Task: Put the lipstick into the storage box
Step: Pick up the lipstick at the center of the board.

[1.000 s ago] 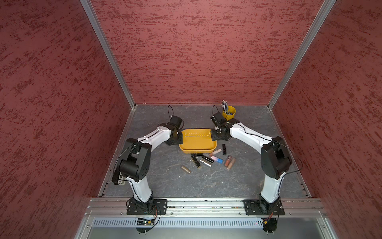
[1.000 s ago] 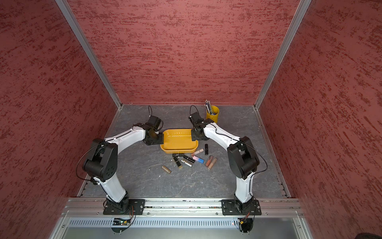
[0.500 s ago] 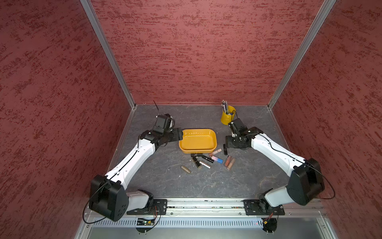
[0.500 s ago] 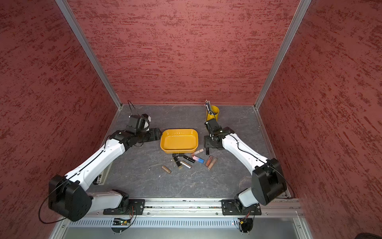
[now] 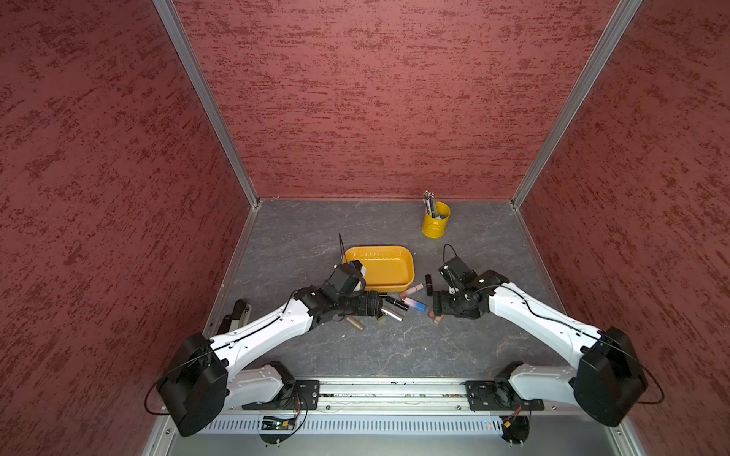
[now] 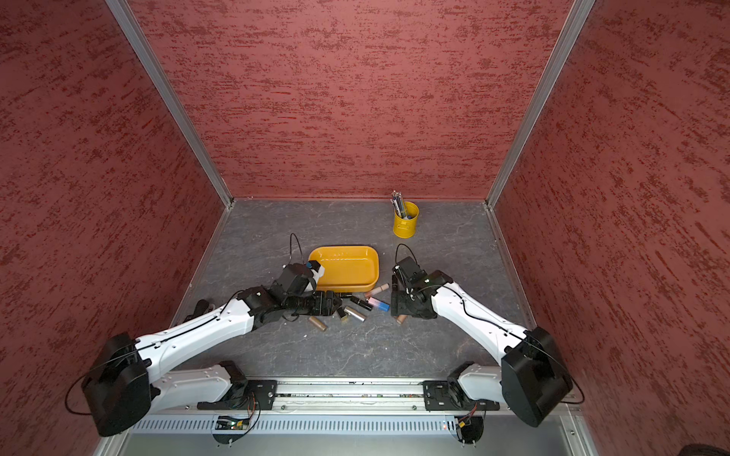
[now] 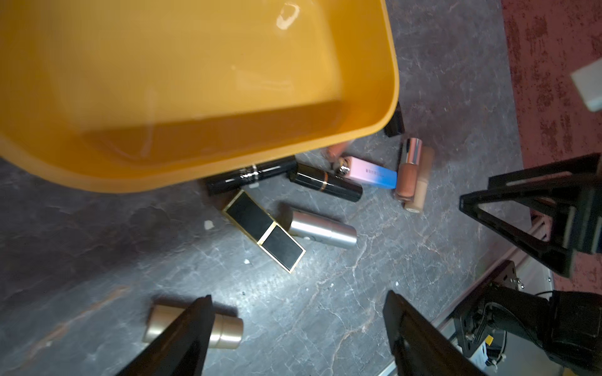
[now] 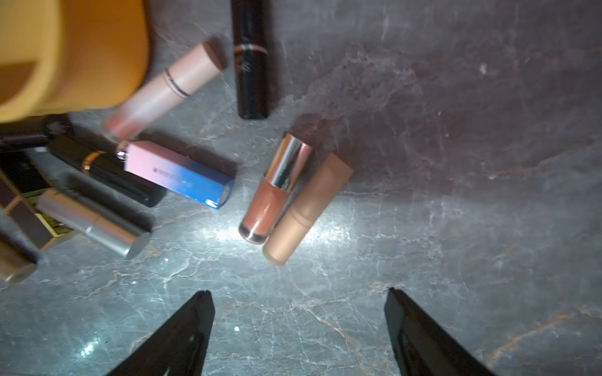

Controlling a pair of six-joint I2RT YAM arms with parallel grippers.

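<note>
storage box (image 5: 379, 268) sits on the table (image 5: 395, 347). lipsticks (image 5: 414, 304) lie just before its near wall, between my left gripper (image 5: 377, 307) and my right gripper (image 5: 435, 308). pen cup (image 5: 434, 225) stands behind it, to my right.

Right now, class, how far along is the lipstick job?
Done: nothing; the shallow orange-yellow plastic storage box looks empty. In hand: nothing; left gripper and right gripper hover open. Left: every lipstick, including the pink-and-blue square tube, lies on the grey table.
</note>
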